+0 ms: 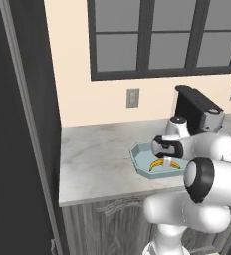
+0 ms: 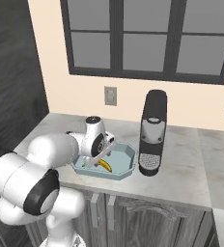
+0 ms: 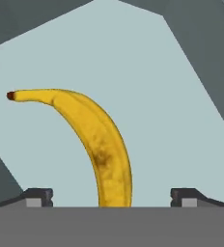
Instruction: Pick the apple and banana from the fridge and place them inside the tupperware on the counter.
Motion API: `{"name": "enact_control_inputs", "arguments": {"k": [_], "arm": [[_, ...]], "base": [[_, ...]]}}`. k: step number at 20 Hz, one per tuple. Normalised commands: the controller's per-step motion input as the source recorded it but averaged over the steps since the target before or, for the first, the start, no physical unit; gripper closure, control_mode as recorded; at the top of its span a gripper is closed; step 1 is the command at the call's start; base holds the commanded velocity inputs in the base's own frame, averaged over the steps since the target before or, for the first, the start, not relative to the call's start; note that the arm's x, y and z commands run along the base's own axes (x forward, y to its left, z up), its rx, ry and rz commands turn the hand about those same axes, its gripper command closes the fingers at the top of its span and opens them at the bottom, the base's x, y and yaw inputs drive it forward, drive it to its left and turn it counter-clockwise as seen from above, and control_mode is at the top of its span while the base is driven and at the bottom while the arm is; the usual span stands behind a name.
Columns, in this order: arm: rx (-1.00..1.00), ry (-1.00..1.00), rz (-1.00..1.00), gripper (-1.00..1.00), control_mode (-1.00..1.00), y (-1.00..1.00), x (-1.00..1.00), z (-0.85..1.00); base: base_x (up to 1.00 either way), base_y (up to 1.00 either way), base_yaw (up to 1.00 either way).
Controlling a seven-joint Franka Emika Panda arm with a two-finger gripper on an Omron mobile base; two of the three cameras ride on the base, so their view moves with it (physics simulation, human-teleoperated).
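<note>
Because the gripper (image 3: 111,198) stands wide open, holding nothing, just above the banana (image 3: 97,144) lying in the tupperware (image 1: 140,162), a careless lift could nudge the fruit.

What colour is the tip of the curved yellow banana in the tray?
Dark reddish-brown, on the curved yellow banana; the hand view shows it best.

Matt blue-grey plastic tupperware (image 3: 181,120), speckled banana (image 3: 99,144) skin, marbled stone counter (image 1: 97,159), wood-grain cabinets (image 2: 147,217)

A cream wall (image 2: 85,103) carries a dark-framed window (image 2: 147,36). Two grey outlets (image 2: 110,95) sit below it. Grey wood-grain cabinets (image 2: 147,217) stand beneath.
</note>
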Motion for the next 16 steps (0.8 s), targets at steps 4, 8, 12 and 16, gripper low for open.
{"name": "enact_control_inputs", "arguments": {"k": [4,8,12,16], "arm": [[0.00,-0.01,-0.01,-1.00,-1.00,0.02,-0.44,0.49],[0.00,0.00,0.00,-1.00,-1.00,0.10,-0.33,0.69],[0.00,0.00,-0.03,-1.00,-1.00,0.22,-0.47,0.61],[0.01,0.00,-0.23,-1.00,-1.00,0.26,-0.62,0.44]], "base": [[0.00,0.00,0.00],[0.00,0.00,0.00],[0.00,0.00,0.00],[0.00,0.00,0.00]]}}
